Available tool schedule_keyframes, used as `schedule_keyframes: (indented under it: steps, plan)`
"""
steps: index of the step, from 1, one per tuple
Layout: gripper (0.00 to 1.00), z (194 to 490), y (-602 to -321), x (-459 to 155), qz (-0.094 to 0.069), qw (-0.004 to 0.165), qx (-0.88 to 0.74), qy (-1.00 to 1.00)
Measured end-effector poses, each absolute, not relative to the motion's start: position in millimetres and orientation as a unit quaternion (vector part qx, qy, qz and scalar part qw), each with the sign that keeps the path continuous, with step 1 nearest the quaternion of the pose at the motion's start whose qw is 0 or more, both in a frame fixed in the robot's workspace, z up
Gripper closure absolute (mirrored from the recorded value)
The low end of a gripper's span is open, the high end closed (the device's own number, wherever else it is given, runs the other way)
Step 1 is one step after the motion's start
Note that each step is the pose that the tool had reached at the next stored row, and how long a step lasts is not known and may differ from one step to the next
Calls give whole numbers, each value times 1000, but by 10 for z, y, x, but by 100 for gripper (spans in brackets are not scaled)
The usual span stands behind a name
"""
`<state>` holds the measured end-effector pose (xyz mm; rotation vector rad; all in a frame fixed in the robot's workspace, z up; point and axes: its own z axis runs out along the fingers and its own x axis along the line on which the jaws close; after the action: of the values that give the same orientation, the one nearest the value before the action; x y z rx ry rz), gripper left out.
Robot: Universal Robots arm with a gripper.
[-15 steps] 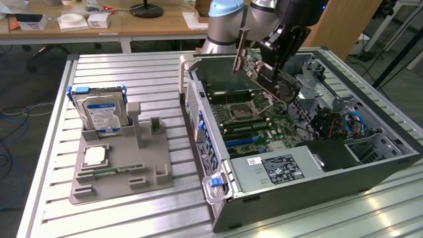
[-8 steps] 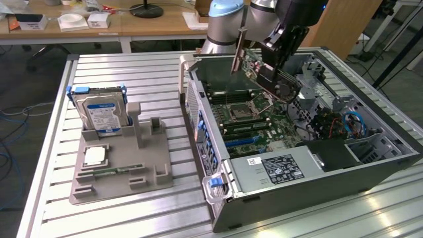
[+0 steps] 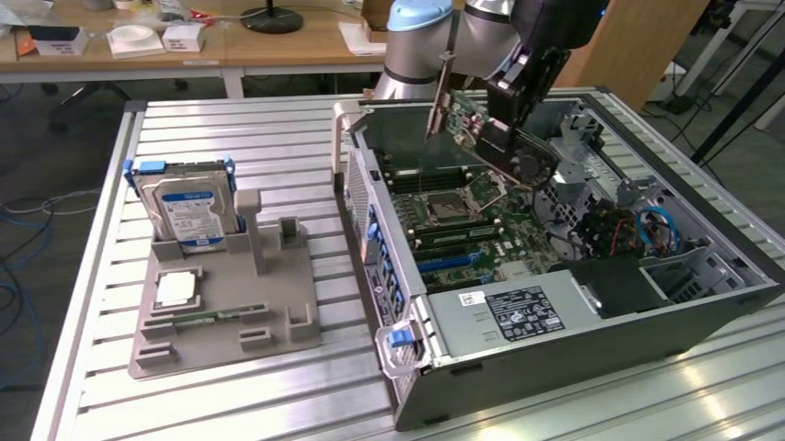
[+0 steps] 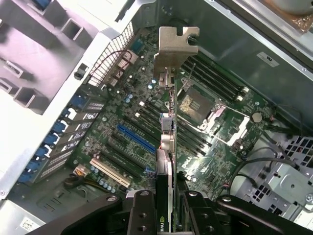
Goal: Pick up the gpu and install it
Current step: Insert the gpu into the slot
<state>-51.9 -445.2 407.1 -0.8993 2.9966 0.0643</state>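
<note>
Slatted aluminium table (image 3: 245,119) under everything, with wooden desks (image 3: 294,41) and a black lamp base (image 3: 271,18) beyond it, well behind the gripper (image 3: 516,92), and blue cable (image 3: 25,216) loose on the dark floor. Lying on that table directly below the gripper: an open computer case (image 3: 589,363), side panel off, motherboard (image 3: 472,230) facing up. Well away from the gripper, toward the exterior view's left: a grey fixture (image 3: 227,322) carrying an upright hard drive (image 3: 184,209) with blue rails.

Clamped on the gpu (image 3: 472,129) (fingers pressed to both faces of the card, nothing slack between). Held tilted in the air above the case, clear of the motherboard, silvery bracket (image 3: 436,92) at the end furthest from the gripper.

From the exterior view: the arm, the table, the room, the tilt of the card. From the wrist view: gripper (image 4: 167,208) closed on the gpu (image 4: 166,147) seen edge-on, bracket (image 4: 176,46) out ahead, and past it the motherboard (image 4: 122,117) in detail. CPU socket (image 4: 205,105) to one side of the card, blue slot (image 4: 134,138) and cream slot (image 4: 110,172) to the other, none touched by the card.
</note>
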Motion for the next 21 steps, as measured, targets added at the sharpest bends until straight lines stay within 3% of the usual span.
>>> schedule_keyframes:
  steps: [21]
  plan:
    - [74, 4070, -4452, -519, 21, 4, -367, 930]
